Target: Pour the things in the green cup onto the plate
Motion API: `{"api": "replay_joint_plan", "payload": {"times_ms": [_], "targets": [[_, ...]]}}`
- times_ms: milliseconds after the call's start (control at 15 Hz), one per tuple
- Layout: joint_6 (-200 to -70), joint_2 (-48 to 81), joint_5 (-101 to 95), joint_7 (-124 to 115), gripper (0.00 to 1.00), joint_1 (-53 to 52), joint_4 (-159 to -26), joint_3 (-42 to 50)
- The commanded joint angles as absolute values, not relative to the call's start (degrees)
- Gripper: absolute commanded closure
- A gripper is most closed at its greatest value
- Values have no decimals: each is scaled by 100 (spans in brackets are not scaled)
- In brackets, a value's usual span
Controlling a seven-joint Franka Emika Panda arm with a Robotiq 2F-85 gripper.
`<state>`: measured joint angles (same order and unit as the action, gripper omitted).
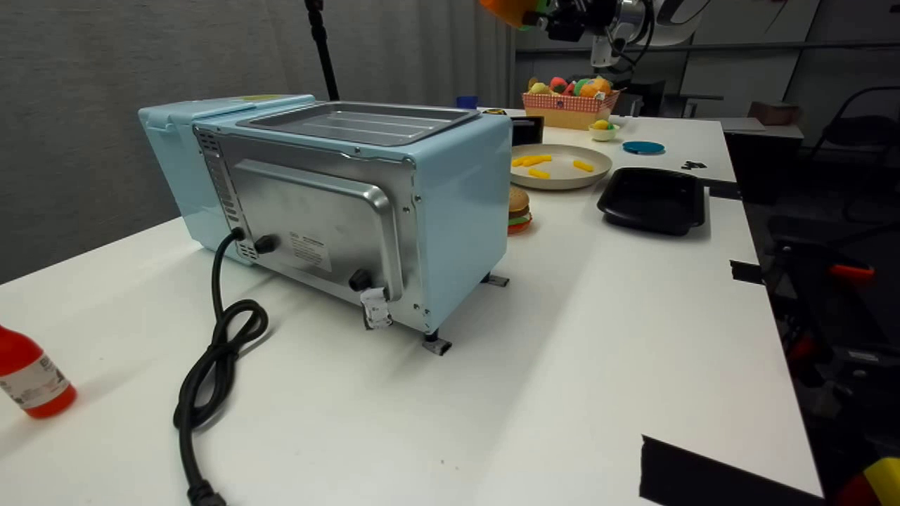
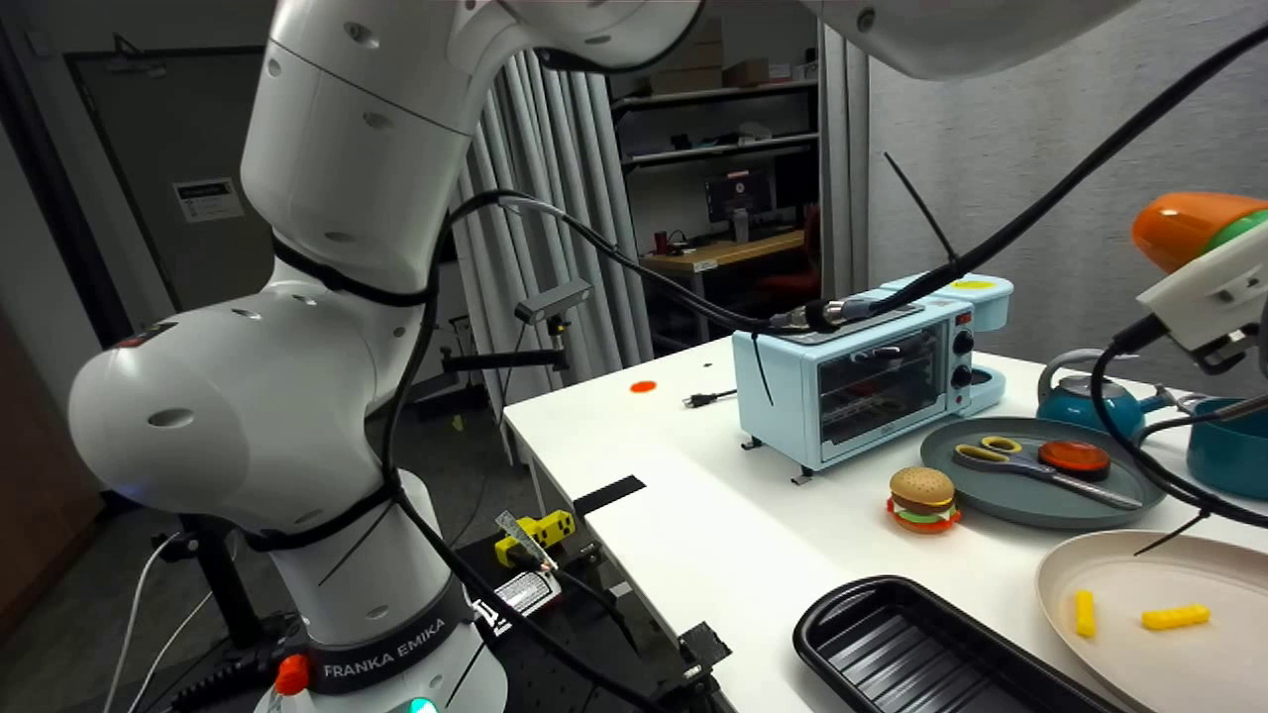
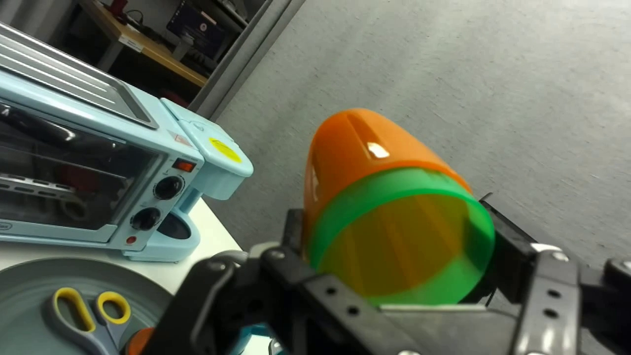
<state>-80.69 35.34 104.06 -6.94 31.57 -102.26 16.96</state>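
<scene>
My gripper (image 3: 397, 239) is shut on the green cup (image 3: 389, 180), with a finger on each side. The cup has a bright green rim and an orange body, and lies tilted on its side high above the table. Its mouth faces the wrist camera; I make out no separate bits inside. In an exterior view the cup (image 2: 1194, 233) is at the right edge, its orange end pointing left. In an exterior view the gripper (image 1: 545, 17) is cut off at the top. Several yellow bits (image 1: 538, 160) lie on the round cream plate (image 1: 559, 177); two also show on it in an exterior view (image 2: 1176, 617).
A light blue toaster oven (image 2: 882, 381) stands on the table. A black tray (image 1: 654, 197) and toy burger (image 2: 922, 498) are near the plate. A grey plate (image 2: 951, 446) holds scissors. A teal kettle (image 2: 1090, 404), pot (image 2: 1228, 456) and fruit basket (image 1: 566, 112) stand around.
</scene>
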Motion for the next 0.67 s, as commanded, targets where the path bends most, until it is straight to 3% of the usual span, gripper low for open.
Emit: {"api": "replay_joint_plan", "payload": {"times_ms": [0,600], "targets": [[-7760,3718,10395,-604,41,3230,-9993,1714],[-7723,3956,8998,282,41,3160,-9517,1946]]}}
